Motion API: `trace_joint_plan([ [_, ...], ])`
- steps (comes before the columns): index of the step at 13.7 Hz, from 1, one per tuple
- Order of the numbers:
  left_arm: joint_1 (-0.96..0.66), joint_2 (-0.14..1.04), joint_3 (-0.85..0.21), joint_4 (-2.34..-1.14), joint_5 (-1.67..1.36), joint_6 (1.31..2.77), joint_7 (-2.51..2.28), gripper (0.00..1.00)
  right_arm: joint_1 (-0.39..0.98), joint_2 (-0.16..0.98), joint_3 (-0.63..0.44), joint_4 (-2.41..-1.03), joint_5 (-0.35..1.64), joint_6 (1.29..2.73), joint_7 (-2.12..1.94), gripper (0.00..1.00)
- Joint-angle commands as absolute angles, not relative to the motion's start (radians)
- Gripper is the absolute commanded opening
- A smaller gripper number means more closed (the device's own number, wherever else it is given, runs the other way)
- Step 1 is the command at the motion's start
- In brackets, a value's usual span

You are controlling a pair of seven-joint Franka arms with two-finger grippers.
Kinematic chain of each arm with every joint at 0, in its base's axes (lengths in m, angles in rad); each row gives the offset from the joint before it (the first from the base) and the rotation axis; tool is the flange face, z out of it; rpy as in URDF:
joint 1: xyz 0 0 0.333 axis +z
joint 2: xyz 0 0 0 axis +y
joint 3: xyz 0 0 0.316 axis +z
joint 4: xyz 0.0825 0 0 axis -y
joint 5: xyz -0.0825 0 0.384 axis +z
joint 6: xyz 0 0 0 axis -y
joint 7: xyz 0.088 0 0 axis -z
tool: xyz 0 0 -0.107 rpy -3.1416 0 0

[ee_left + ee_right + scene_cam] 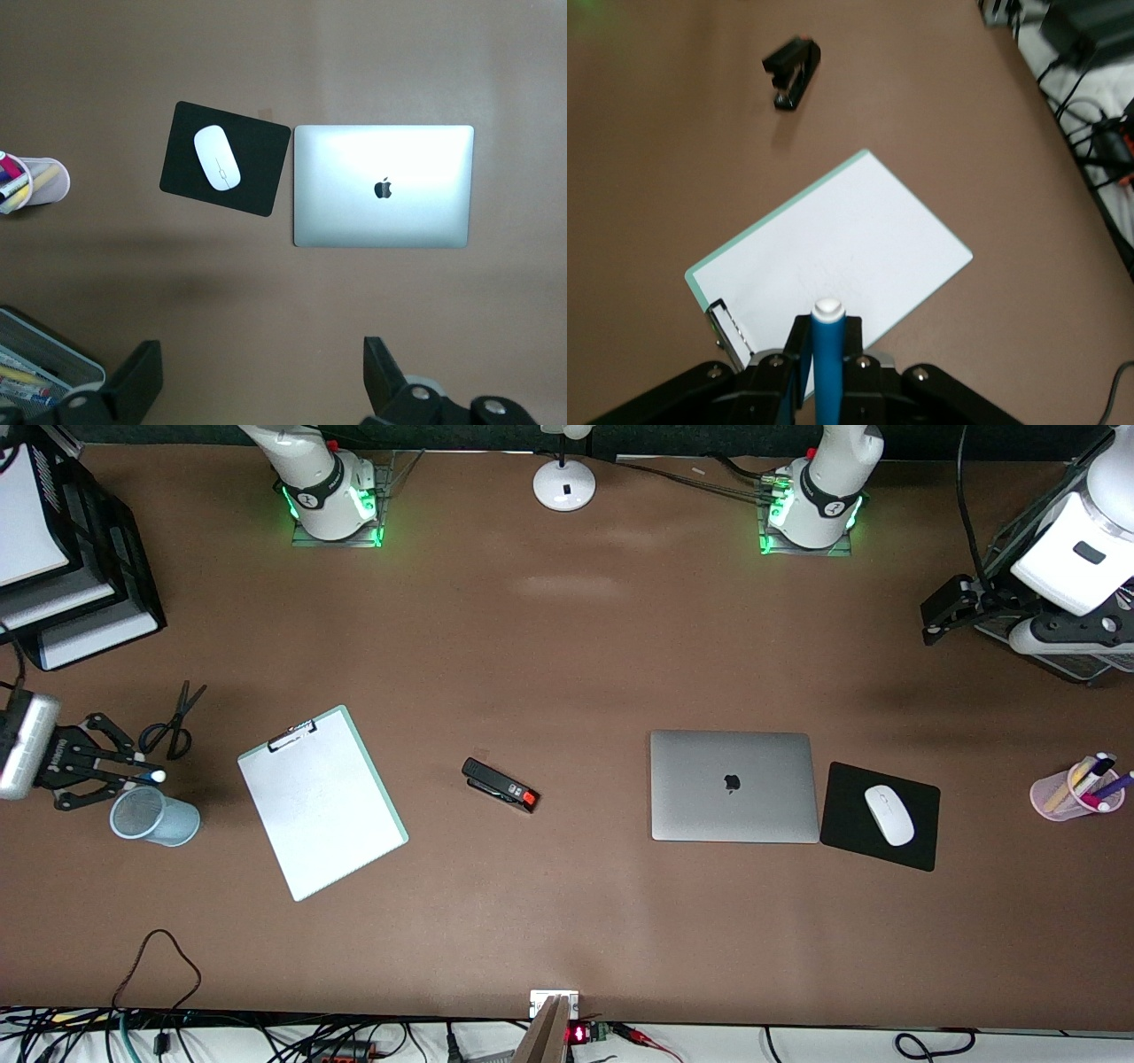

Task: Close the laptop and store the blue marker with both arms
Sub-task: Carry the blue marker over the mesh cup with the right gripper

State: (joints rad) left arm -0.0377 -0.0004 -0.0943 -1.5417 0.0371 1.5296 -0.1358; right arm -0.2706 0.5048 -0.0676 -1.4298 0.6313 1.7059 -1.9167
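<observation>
The silver-grey laptop (733, 786) lies shut on the table, apple logo up; it also shows in the left wrist view (381, 186). My right gripper (142, 772) is at the right arm's end of the table, shut on the blue marker (152, 777). The marker's white end sticks out just above the rim of a blue-grey mesh cup (152, 815). In the right wrist view the marker (827, 354) stands clamped between the fingers of that gripper (827, 341). My left gripper (939, 613) is open and empty, high over the table's left arm's end (261, 376).
A white clipboard (321, 802), black scissors (173, 722) and a black stapler (500, 785) lie between cup and laptop. A black mouse pad (842, 815) with a white mouse (889, 815) lies beside the laptop. A pink pen cup (1076, 788) and black trays (71, 576) stand at the ends.
</observation>
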Motion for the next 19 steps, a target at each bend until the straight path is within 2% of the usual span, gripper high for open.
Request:
trace_joint_plan([
  [1,-0.04,-0.035,-0.092,-1.582,0.021,1.543,-0.114,1.0,-0.308,0.546,-0.057,-1.398,0.736,1.686,-1.988,0.0],
  [3,-0.04,-0.035,-0.092,-1.583,0.02,1.543,-0.114,1.0,-0.321,0.566,-0.057,-1.353,0.739,1.674,-1.993,0.0],
  [19,-0.054,-0.015,-0.106,-1.58,0.021,1.542,-0.123,1.0,-0.411,0.69,-0.055,-1.327,0.784,1.678,-2.289,0.0],
])
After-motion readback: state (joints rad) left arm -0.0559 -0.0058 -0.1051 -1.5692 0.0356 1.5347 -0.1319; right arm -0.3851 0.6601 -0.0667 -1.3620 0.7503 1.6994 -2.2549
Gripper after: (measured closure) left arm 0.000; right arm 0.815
